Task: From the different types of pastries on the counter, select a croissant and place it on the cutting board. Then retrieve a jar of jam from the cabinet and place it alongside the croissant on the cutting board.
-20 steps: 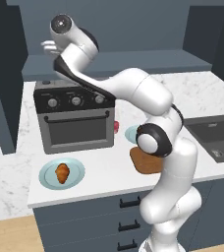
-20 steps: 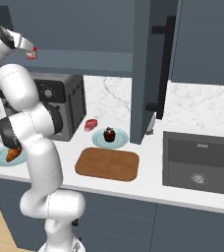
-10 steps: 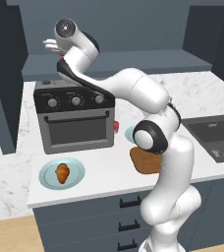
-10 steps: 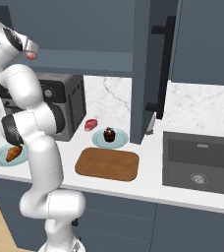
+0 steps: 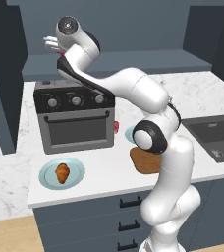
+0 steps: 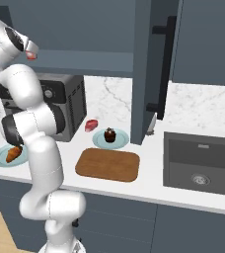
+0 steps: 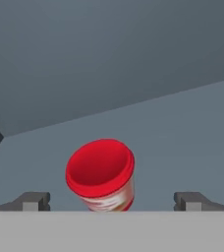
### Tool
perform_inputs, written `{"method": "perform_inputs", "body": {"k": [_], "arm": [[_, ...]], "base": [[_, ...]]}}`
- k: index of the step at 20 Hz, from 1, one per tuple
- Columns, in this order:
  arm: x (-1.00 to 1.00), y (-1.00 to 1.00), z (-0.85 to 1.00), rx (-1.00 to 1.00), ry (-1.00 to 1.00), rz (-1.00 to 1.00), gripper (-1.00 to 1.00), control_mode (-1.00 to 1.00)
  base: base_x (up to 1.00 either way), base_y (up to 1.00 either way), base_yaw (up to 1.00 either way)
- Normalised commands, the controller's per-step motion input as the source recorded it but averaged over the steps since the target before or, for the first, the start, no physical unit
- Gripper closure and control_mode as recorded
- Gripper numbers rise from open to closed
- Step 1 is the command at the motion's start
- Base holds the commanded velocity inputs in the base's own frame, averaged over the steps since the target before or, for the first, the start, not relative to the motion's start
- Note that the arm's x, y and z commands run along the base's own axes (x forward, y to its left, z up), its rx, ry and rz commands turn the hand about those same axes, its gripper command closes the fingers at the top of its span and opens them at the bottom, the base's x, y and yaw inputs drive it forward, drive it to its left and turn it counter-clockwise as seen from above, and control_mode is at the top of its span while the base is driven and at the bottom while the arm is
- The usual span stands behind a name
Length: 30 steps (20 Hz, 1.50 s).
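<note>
A: What do the plates hold?

B: The croissant (image 5: 62,173) lies on a light blue plate (image 5: 47,176) at the counter's (image 5: 99,172) front left, in front of the toaster oven (image 5: 74,118). In the right base view it is in plain sight, left of the arm. The cupcake (image 6: 109,134) stands on a second blue plate (image 6: 120,141) just behind the board (image 6: 108,164), which carries nothing. A small red thing (image 6: 91,125) lies beside that plate, too small to tell what it is.

A: And the jar?

B: The jar (image 7: 101,175) stands on the cabinet (image 7: 173,133) shelf, red lid towards the hand camera, and looks tilted there. Its pale band shows reddish marks, but no writing can be read. Its lower part is cut off at the bottom of the hand view.

A: The gripper?

B: The gripper (image 7: 111,200) is spread wide. One fingertip (image 7: 33,201) stands to each side of the jar, both well apart from it, so nothing is pinched. In the left base view the hand is up at the shelf, above the oven. In the right base view it is at the upper left, with a bit of red beside it.
</note>
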Motion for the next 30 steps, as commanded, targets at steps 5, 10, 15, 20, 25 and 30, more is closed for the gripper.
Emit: {"method": "perform_inputs", "body": {"k": [5,10,15,20,25,30], "arm": [[0.01,0.00,0.00,0.00,0.02,0.02,-1.00,-1.00],[0.06,0.00,0.00,0.00,0.00,0.06,-1.00,-1.00],[0.04,0.00,-0.07,-0.03,0.00,0.14,-1.00,-1.00],[0.00,-0.03,-0.15,-0.09,-0.03,0.16,-1.00,-1.00],[0.00,-0.09,-0.17,-0.18,-0.12,0.03,-1.00,-1.00],[0.02,0.00,-0.18,-0.15,-0.09,0.00,-1.00,-1.00]], "base": [[0.00,0.00,0.00],[0.00,0.00,0.00],[0.00,0.00,0.00],[0.00,0.00,0.00],[0.00,0.00,0.00],[0.00,0.00,0.00]]}}
